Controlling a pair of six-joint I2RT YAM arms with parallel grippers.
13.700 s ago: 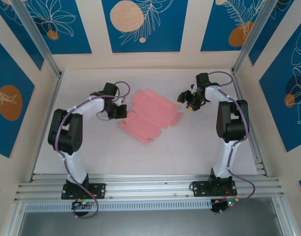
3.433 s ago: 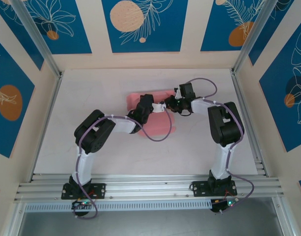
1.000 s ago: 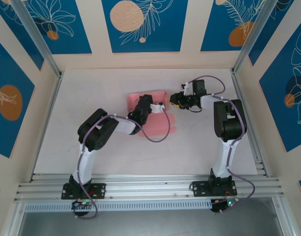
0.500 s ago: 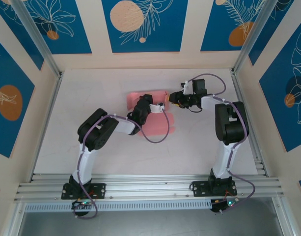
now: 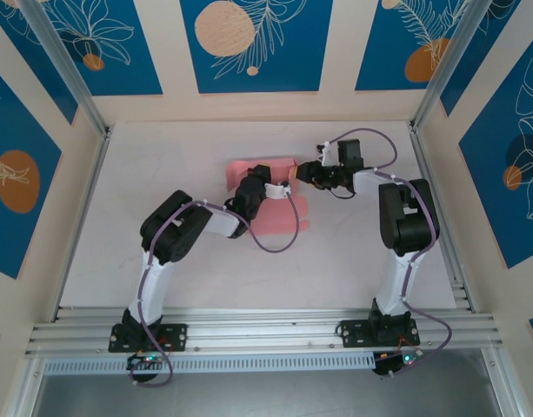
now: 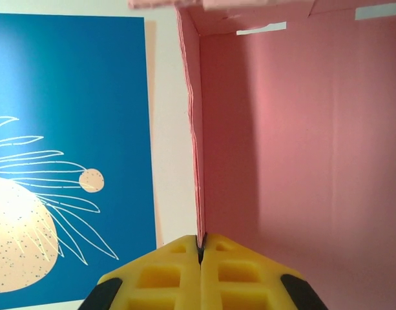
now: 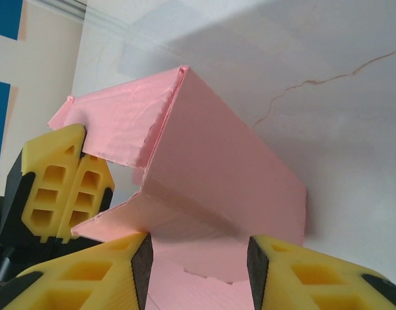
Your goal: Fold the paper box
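Observation:
The pink paper box [image 5: 245, 168] lies partly folded at the middle of the table, with walls standing up. My left gripper [image 5: 282, 186] reaches over it from the left. In the left wrist view its yellow fingers [image 6: 178, 274] are shut on the thin edge of an upright pink wall [image 6: 196, 161] of the paper box [image 6: 301, 161]. My right gripper [image 5: 303, 172] meets the box from the right. Its jaws [image 7: 198, 265] stand apart, astride a pink flap [image 7: 204, 258] without pinching it, at the right end of the paper box [image 7: 217, 168]. The left gripper's fingers [image 7: 62, 187] show beside it.
The white table [image 5: 162, 174] is ringed by beige walls with blue panels [image 5: 256, 43] and aluminium posts [image 5: 66, 69]. A purple cable [image 5: 275, 245] loops from the left wrist over the box's near side. A thin crack line [image 7: 327, 77] marks the tabletop.
My right gripper has slid left up to the box's right end and its jaws have narrowed. The left gripper has kept its hold and moved and turned a good way.

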